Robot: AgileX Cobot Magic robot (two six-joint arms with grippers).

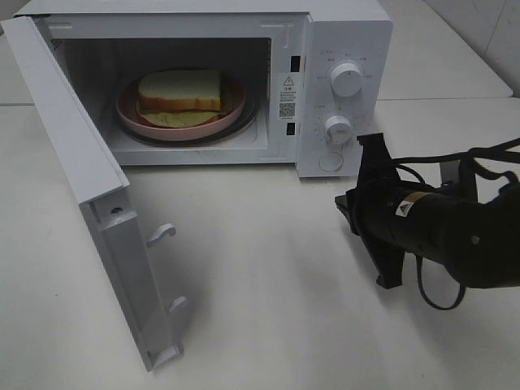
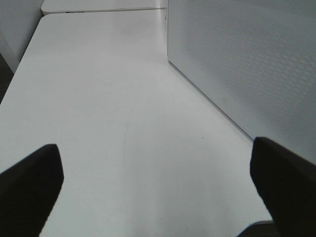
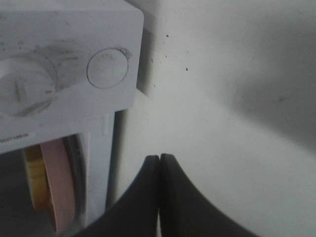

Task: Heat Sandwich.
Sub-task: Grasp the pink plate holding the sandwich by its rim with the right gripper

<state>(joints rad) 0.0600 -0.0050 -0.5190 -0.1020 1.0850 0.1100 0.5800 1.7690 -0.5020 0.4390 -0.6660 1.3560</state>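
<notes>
The sandwich (image 1: 180,91), white bread with a tan crust, lies on a round pink plate (image 1: 130,114) inside the open microwave (image 1: 341,32). My right gripper (image 1: 345,207) hovers low over the table in front of the control panel, to the right of the cavity, with its black fingers pressed together and nothing between them. In the right wrist view the shut gripper (image 3: 159,160) points at the panel's lower corner, with the plate edge (image 3: 59,182) and the sandwich (image 3: 33,173) showing beside it. The left gripper (image 2: 155,163) is open over bare table, fingers (image 2: 34,182) wide apart; it is outside the exterior high view.
The microwave door (image 1: 89,187) swings far out to the front left, its latch hooks (image 1: 162,234) sticking out to the right. Two knobs (image 1: 348,81) (image 1: 338,128) and a round button (image 1: 331,161) sit on the panel. A perforated white panel of the microwave (image 2: 247,59) stands close beside the left gripper.
</notes>
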